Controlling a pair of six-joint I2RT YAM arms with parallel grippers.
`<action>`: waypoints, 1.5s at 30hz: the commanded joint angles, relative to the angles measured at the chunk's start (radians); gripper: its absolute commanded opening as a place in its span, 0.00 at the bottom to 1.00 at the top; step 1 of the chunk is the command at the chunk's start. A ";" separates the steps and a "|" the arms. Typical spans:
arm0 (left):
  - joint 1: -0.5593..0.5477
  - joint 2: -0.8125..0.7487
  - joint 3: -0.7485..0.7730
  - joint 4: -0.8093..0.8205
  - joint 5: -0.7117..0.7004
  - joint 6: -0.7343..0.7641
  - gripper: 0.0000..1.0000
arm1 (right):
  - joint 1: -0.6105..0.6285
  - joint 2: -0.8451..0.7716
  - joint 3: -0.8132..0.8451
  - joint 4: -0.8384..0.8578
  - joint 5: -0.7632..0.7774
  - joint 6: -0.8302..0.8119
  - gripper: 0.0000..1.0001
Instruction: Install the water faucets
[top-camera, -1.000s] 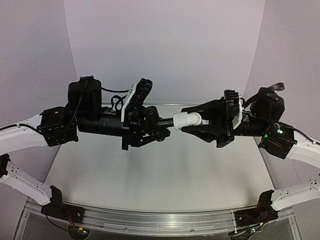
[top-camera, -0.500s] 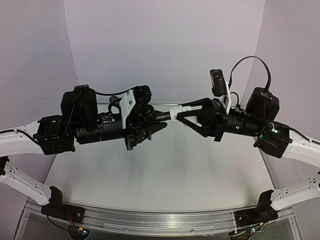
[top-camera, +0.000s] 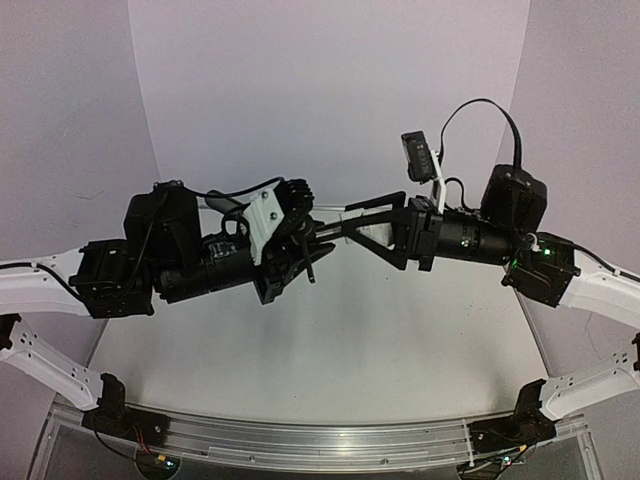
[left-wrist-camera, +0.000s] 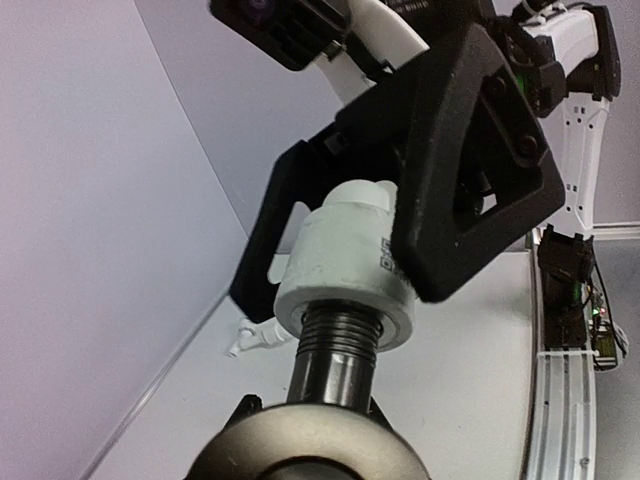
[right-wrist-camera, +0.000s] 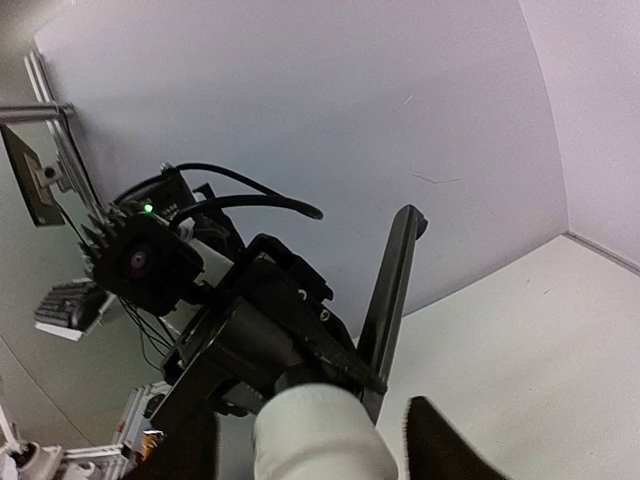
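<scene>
The dark grey faucet (left-wrist-camera: 335, 365) is held in mid-air above the table, with my left gripper (top-camera: 312, 246) shut on its body. Its threaded end sits inside a white pipe fitting (left-wrist-camera: 345, 260). The long spout (right-wrist-camera: 392, 290) sticks up beside that gripper. My right gripper (top-camera: 349, 222) straddles the fitting (right-wrist-camera: 320, 435). In the right wrist view a strip of table shows between the fitting and one finger (right-wrist-camera: 450, 445), so the jaws stand off it. A second small white fitting (left-wrist-camera: 255, 338) lies on the table by the back wall.
The white table (top-camera: 320, 340) lies below both arms, closed in by lilac walls behind and at the sides. An aluminium rail (top-camera: 320, 440) with the arm bases runs along the near edge.
My right wrist has rolled, swinging its camera to the top and turning the fitting on the faucet's thread. Its jaws have then widened off the fitting. The left gripper has rolled too.
</scene>
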 joint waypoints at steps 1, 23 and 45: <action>-0.008 0.005 0.027 -0.015 0.014 -0.109 0.00 | 0.009 0.022 0.069 -0.091 0.012 -0.142 0.82; 0.337 0.001 0.058 -0.120 0.891 -0.894 0.00 | 0.007 -0.233 0.068 -0.433 0.108 -1.421 0.98; 0.354 0.125 0.079 0.101 1.151 -1.154 0.00 | 0.032 -0.152 0.032 -0.531 0.046 -1.880 0.72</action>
